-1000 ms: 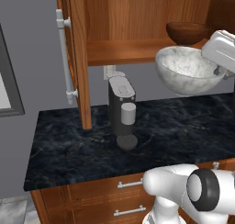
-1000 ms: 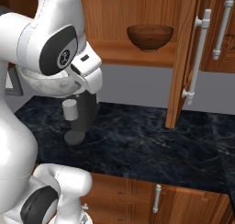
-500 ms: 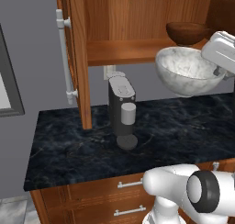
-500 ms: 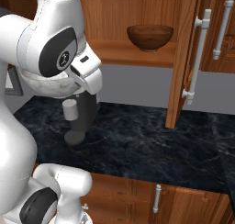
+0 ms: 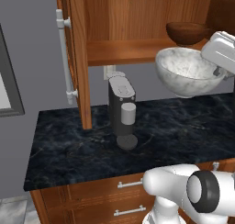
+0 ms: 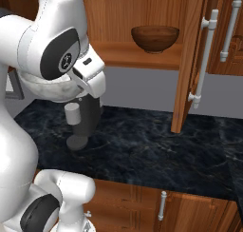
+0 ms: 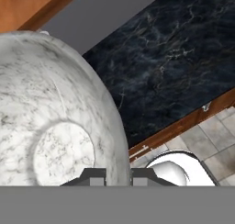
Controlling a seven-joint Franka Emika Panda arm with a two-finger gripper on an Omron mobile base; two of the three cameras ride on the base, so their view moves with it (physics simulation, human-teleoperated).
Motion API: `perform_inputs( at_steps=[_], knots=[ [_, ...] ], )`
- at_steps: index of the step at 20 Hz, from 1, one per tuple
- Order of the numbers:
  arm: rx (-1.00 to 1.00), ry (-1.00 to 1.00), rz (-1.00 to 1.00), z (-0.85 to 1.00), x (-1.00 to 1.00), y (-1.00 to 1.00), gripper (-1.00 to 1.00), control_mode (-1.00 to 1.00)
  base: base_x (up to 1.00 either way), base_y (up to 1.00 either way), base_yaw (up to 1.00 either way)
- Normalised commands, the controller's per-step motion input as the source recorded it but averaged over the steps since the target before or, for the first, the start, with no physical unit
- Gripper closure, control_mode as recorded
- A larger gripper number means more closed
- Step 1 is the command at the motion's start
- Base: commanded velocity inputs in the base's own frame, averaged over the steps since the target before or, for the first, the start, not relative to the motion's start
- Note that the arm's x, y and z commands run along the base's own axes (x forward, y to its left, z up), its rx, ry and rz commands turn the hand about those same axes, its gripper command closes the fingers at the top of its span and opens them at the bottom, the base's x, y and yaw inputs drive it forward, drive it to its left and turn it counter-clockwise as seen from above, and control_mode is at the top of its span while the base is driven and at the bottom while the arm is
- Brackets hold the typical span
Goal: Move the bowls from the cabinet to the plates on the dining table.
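My jaws are pinched shut on the rim of the marbled bowl (image 5: pixel 188 71), at right of frame, apparently clear of the cabinet (image 5: pixel 124 51) shelf. Next: carry it toward a plate.

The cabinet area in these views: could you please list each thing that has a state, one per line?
cabinet: doors open, shelf exposed.
marbled bowl: gripped at its rim, upright, held in the air off the shelf and above the counter.
brown bowl: upright on the cabinet shelf, untouched.
claw: shut on the marbled bowl's rim.
drawers: closed.
coffee machine: upright on the counter.
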Motion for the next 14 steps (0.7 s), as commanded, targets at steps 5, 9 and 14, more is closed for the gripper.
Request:
perform_inputs(
  at_steps=[5, 9, 14],
  knots=[
    [0.00, 0.00, 0.00, 0.00, 0.00, 0.00, 1.00, -1.00, 0.00, 0.00, 0.00],
    [0.00, 0.00, 0.00, 0.00, 0.00, 0.00, 1.00, -1.00, 0.00, 0.00, 0.00],
    [0.00, 0.00, 0.00, 0.00, 0.00, 0.00, 1.00, 1.00, -0.11, -0.06, 0.00]
  ],
)
